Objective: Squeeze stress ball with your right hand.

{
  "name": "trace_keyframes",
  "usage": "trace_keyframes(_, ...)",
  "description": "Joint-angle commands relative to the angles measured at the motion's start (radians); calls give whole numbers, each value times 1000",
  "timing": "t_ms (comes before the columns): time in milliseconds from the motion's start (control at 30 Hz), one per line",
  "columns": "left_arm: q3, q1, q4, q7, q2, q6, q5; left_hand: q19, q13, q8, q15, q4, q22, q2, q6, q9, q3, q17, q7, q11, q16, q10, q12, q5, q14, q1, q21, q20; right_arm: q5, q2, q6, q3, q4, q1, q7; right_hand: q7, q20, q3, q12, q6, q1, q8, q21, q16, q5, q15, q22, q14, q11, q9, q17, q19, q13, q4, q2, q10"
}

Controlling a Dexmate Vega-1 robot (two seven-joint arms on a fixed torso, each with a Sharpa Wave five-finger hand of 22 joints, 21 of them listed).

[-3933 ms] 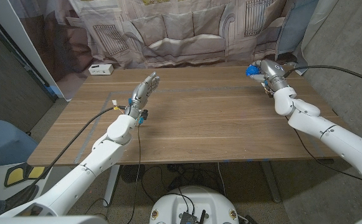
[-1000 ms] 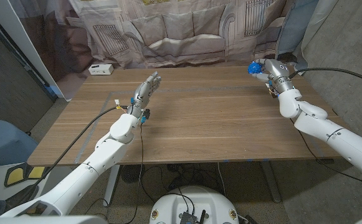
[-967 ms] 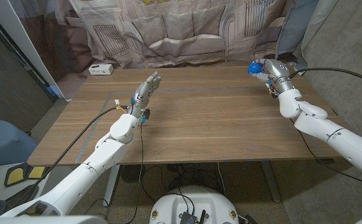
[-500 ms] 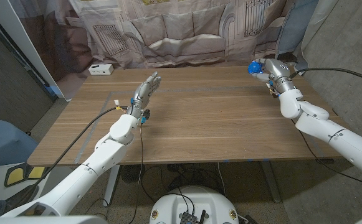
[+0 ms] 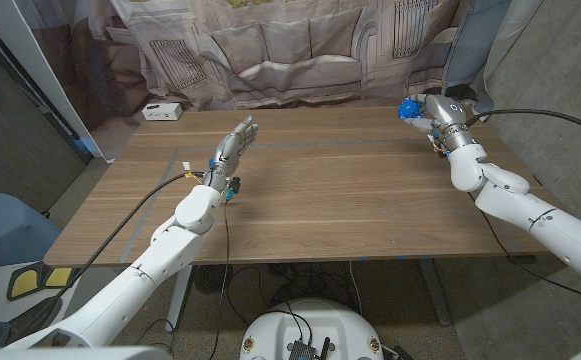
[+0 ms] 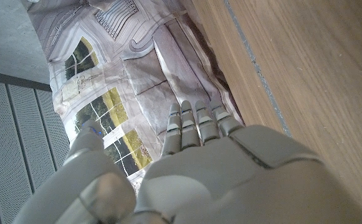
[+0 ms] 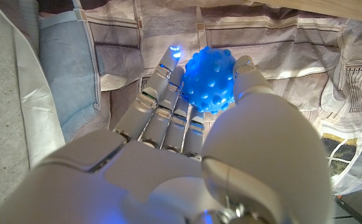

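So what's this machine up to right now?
It is a two-armed robot at a wooden table. Its right hand holds a bumpy blue stress ball between its fingers, raised near the table's far right corner. Its left hand holds nothing, fingers straight, over the table's left side.

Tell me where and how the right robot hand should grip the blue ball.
Grip the ball across its round middle, thumb on one side and fingers opposite, as the right robot hand now holds it. It is a nubbed sphere, so any diameter likely works; wrapping around the widest part should keep it from popping out when squeezed.
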Motion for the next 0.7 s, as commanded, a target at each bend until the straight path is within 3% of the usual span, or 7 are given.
trace_keyframes(33, -4, 12, -10, 5, 4, -1, 1, 3, 1, -1, 0, 0, 5, 7, 7, 3, 8, 3, 1, -1, -1, 12, -1, -1, 11, 5, -4, 5, -2, 7, 18, 10, 6, -14, -40, -8, -5, 5, 19, 38, 26, 20, 5, 13, 7, -47, 3, 31, -8, 4, 6, 20, 3, -13, 14, 37)
trace_keyframes(400, -4, 19, -20, 6, 7, 2, 3, 2, 1, -2, 1, 0, 5, 7, 7, 3, 8, 3, -1, 0, -1, 14, -1, -1, 11, 5, -4, 6, 8, 17, 44, 22, 15, -28, -81, -45, -28, 21, 52, 150, 50, 56, 43, 64, 6, -102, 7, 175, -59, 5, 13, 110, 5, -22, 47, 152)
trace_keyframes(700, -3, 23, -19, 4, 5, -1, 0, 2, 1, -2, 0, 0, 5, 8, 7, 3, 8, 3, -2, 1, -1, 12, -1, -1, 11, 6, -4, 6, 20, 19, 67, 29, 20, -33, -88, -67, -63, 53, 71, 220, 98, 78, 94, 83, 5, -149, 9, 299, -65, 9, -4, 214, 3, -37, 79, 241)
